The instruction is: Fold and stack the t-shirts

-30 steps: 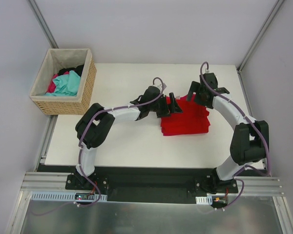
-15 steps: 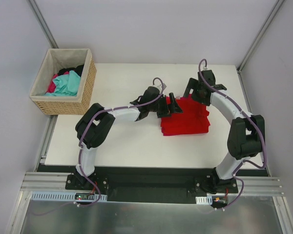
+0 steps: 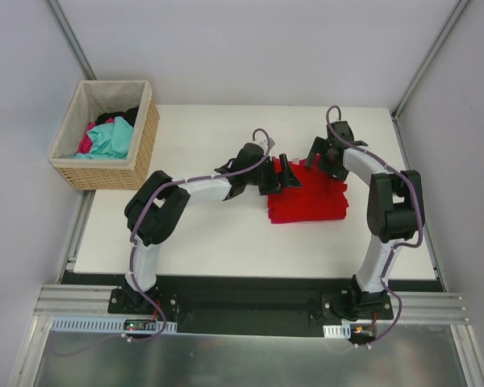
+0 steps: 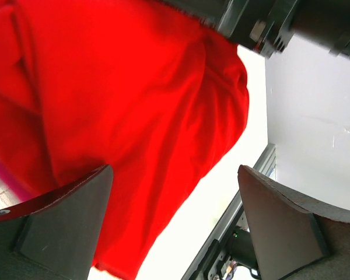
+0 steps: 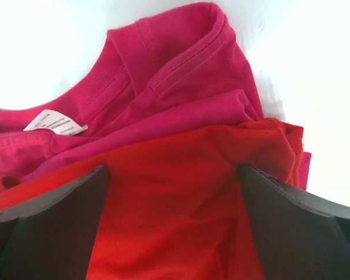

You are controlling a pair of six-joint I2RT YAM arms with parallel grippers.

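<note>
Overhead and wrist views, ordered from the arm bases outward. On the white table, right of centre, the red t-shirt lies folded to a rough rectangle; its near edge is fairly straight, its far edge rumpled.

The left gripper hovers at the far left corner of the fold; its wrist view shows the fingers spread wide with red cloth below and nothing pinched between them. The right gripper hangs just beyond, over the far edge; its jaws are likewise wide apart and empty.

In the right wrist view the magenta t-shirt lies beneath the red one, its collar and white neck label showing past the red edge; the two shirts touch, red uppermost.

At the far left, on the table, stands a wicker basket holding a teal garment among pink and black cloth.

Step in hand, as judged: the red shirt is folded and set upon the magenta one, both pincers released; the stack seems complete but untidy at its far side.

Next move, as judged: either a light nudge to square that bunched far edge over the collar, or a clean lift of both arms away; soft cloth snags easily, so the fingers should rise clear before travelling sideways.
</note>
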